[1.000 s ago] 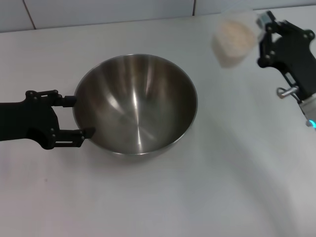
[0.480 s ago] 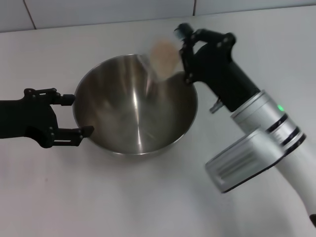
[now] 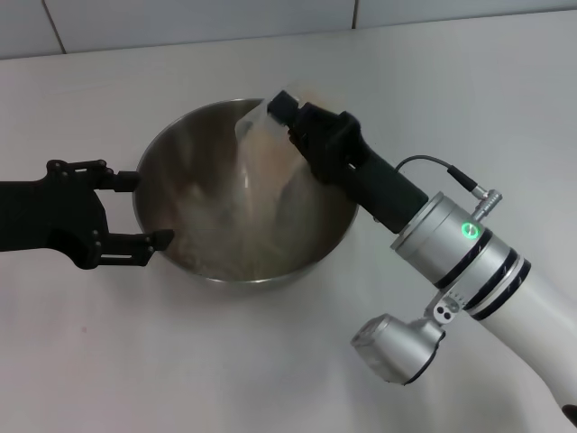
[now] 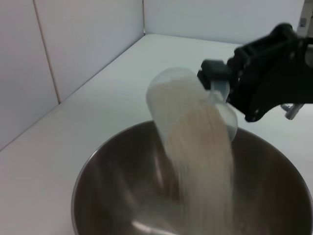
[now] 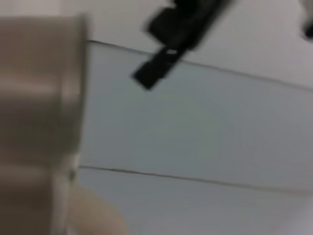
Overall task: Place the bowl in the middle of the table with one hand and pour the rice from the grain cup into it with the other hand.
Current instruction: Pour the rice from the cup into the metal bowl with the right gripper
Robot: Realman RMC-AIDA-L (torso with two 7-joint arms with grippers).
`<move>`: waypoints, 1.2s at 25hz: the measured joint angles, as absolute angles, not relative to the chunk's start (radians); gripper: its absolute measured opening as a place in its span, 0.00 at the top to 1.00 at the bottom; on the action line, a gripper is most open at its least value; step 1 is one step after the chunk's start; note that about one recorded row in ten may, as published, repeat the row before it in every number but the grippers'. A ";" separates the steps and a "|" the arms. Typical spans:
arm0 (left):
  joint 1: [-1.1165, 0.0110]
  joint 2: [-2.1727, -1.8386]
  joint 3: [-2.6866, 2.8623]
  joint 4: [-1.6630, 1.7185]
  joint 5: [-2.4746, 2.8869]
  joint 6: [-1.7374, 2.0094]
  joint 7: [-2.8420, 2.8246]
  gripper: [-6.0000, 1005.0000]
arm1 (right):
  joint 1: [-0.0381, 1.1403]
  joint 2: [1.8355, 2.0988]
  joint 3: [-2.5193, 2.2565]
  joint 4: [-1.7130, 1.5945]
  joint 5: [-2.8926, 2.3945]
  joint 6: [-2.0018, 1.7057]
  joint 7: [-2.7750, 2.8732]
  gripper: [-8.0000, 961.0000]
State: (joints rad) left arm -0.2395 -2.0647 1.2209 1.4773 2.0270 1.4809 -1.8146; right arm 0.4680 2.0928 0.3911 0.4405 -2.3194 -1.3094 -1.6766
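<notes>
The steel bowl (image 3: 311, 248) stands in the middle of the white table (image 3: 225, 361). My right gripper (image 3: 287, 110) is shut on the clear grain cup (image 3: 260, 128) and holds it tipped over the bowl's far side. Rice (image 3: 242, 203) streams from the cup into the bowl. My left gripper (image 3: 142, 209) is open, its fingers spread at the bowl's left rim. The left wrist view shows the tilted cup (image 4: 178, 95), the falling rice (image 4: 205, 161), the bowl's rim (image 4: 93, 166) and the right gripper (image 4: 217, 81). The right wrist view shows the bowl's blurred side, the left gripper and the pale wall behind.
A pale tiled wall (image 3: 180, 18) runs along the table's far edge. My right arm's silver forearm (image 3: 460, 253) stretches over the table from the front right to the bowl.
My right arm swung from the back right to above the bowl and tipped the cup; rice now pours into the bowl. The left gripper and the bowl have not moved.
</notes>
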 joint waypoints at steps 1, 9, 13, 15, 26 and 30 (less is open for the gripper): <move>-0.240 -2.065 1.221 1.477 2.027 1.481 -1.815 0.17 | 0.471 2.093 0.391 0.441 -2.322 -1.290 -1.773 0.98; -0.254 -2.065 1.221 1.476 2.027 1.482 -1.815 0.17 | 0.477 2.092 0.389 0.465 -2.325 -1.234 -2.184 0.98; -0.258 -2.065 1.221 1.473 2.027 1.485 -1.815 0.17 | 0.484 2.092 0.381 0.469 -2.338 -1.230 -2.375 0.98; -0.260 -2.065 1.221 1.472 2.026 1.492 -1.815 0.17 | 0.485 2.092 0.381 0.469 -2.346 -1.228 -2.447 0.98; -0.264 -2.065 1.221 1.477 2.026 1.505 -1.816 0.17 | 0.506 2.091 0.393 0.411 -2.456 -1.212 -2.515 0.98; -0.264 -2.065 1.221 1.476 2.026 1.505 -1.816 0.17 | 0.480 2.091 0.405 0.498 -2.378 -1.214 -2.359 0.98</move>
